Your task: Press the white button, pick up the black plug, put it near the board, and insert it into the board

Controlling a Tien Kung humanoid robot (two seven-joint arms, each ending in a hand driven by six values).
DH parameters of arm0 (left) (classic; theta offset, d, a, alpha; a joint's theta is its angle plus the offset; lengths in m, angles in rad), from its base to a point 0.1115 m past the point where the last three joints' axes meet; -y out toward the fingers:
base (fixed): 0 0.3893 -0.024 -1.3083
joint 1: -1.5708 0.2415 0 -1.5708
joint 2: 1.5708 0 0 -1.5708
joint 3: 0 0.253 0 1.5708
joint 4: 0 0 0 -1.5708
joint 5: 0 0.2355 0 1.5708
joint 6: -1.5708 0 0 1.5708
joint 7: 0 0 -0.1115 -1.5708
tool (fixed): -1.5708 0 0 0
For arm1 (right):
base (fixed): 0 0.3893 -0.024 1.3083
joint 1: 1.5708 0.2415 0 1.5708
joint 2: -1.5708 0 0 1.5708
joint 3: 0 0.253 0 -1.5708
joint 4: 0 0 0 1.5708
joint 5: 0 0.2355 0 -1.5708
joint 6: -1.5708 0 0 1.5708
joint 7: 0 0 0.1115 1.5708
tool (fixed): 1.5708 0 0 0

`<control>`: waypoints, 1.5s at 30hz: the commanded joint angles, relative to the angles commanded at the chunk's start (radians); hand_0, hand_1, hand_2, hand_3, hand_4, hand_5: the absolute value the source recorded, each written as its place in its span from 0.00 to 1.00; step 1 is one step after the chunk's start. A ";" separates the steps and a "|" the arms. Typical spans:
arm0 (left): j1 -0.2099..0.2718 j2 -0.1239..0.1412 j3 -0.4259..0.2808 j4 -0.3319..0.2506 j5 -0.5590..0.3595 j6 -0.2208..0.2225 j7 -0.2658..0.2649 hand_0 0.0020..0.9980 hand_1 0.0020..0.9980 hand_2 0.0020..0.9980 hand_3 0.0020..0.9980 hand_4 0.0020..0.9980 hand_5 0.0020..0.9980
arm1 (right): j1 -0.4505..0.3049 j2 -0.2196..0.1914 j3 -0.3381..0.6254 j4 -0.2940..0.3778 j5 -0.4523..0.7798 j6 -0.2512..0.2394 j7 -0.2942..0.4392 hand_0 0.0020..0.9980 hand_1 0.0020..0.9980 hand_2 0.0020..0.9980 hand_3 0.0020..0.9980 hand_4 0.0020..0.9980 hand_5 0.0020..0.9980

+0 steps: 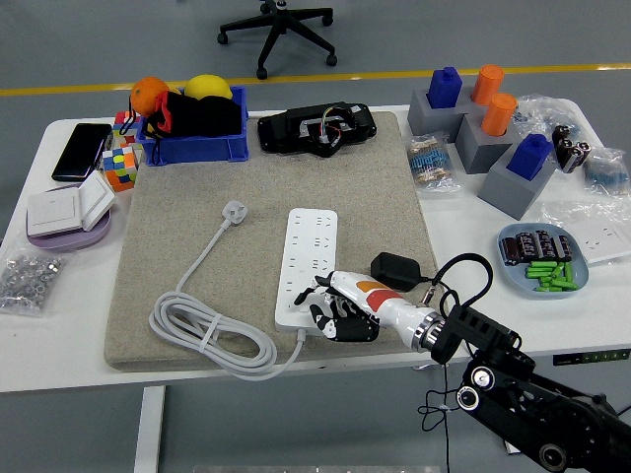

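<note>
A white power board (pixel 307 258) lies lengthwise in the middle of the beige mat (pixel 197 236). Its white cable (pixel 212 340) coils at the mat's front left and ends in a white plug (pixel 235 211). The black plug (pixel 395 268) lies on the mat just right of the board's middle, its black cord looping off to the right. My right hand (pixel 335 307) comes in from the lower right and rests over the board's near right corner, fingers curled down onto the board, holding nothing. The white button itself cannot be made out under the hand.
A blue bin (pixel 192 133) with fruit and a black device (pixel 315 129) stand at the mat's far edge. Grey blocks with blue and orange pegs (pixel 483 128) and a blue dish of batteries (pixel 542 258) sit right. Switch plates (pixel 69 209), cubes and a phone lie left.
</note>
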 joint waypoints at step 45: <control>0.002 -0.003 0.001 0.000 -0.002 0.000 0.000 0.47 0.50 0.51 0.58 0.60 0.25 | -0.021 -0.020 0.128 0.114 -0.002 0.033 -0.013 0.00 0.03 0.14 0.60 0.31 0.09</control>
